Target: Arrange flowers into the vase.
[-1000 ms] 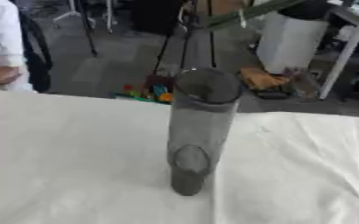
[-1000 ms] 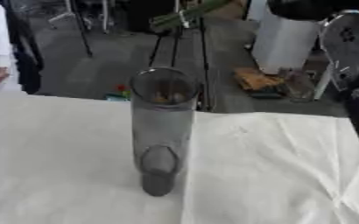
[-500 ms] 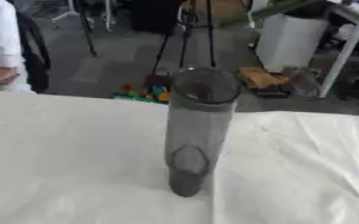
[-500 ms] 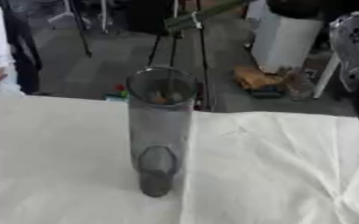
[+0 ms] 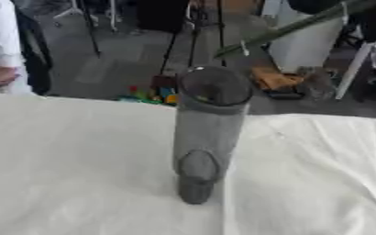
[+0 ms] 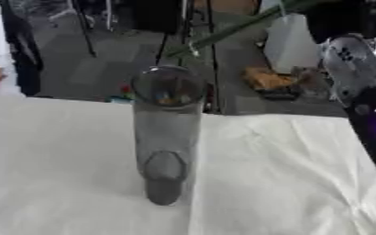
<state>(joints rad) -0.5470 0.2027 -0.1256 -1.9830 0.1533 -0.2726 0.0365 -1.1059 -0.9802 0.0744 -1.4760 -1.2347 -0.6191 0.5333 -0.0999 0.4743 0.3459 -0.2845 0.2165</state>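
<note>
Stem moved lower and further left; vase unmoved.

The tall grey vase (image 5: 210,133) stands upright at frame centre on the white cloth (image 5: 79,183). A green flower stem (image 6: 239,27) slants above it. The right arm (image 6: 360,87) fills the right edge; neither hand's fingers are visible.

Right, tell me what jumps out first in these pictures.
A tall clear vase stands upright in the middle of the white tablecloth, with no flower in it. Above it, a green stem slants down from the upper right, its tip above and behind the rim. The robot's arm shows at the right edge.
</note>
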